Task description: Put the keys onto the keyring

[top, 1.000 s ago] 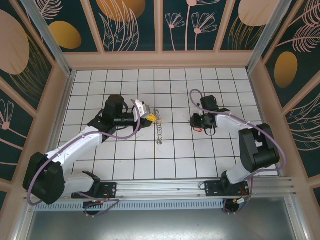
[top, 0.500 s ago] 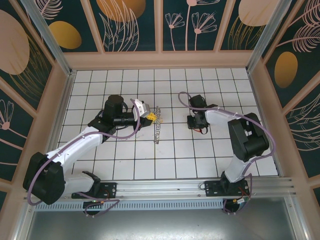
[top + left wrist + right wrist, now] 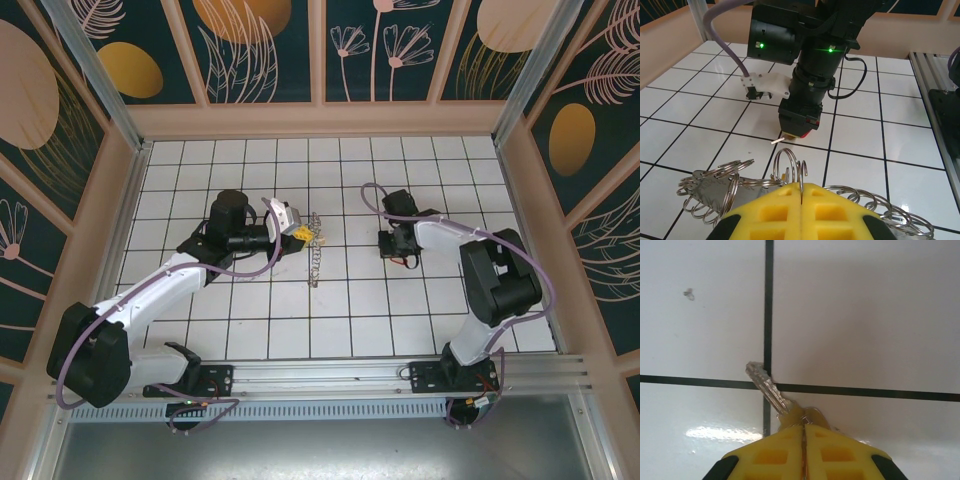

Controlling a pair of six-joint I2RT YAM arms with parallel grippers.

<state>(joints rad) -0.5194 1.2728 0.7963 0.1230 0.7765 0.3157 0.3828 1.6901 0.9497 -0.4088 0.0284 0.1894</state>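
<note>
The keyring (image 3: 710, 186), a grey band fringed with metal rings, hangs from my left gripper (image 3: 801, 187), which is shut on one small ring (image 3: 788, 161) at its edge. From above, the keyring (image 3: 318, 262) hangs well above the tiles from the left gripper (image 3: 301, 232). My right gripper (image 3: 803, 429) is shut on a key by its yellowish-tan tag (image 3: 810, 416). The metal blade (image 3: 768, 386) points up and left, low over the tiles. In the left wrist view that blade (image 3: 775, 141) sticks out below the right gripper (image 3: 796, 134), a short way beyond the held ring.
White tiled floor (image 3: 350, 310) with black grid lines, walled by wooden panels (image 3: 320, 118). A bit of red (image 3: 403, 263) shows at the right gripper's near side; what it is I cannot tell. A metal rail (image 3: 330, 375) runs along the near edge.
The right arm shifted a little left while its gripper stayed nearly in place, and its jaws closed on the tan-tagged key. The left gripper and keyring stayed put.
</note>
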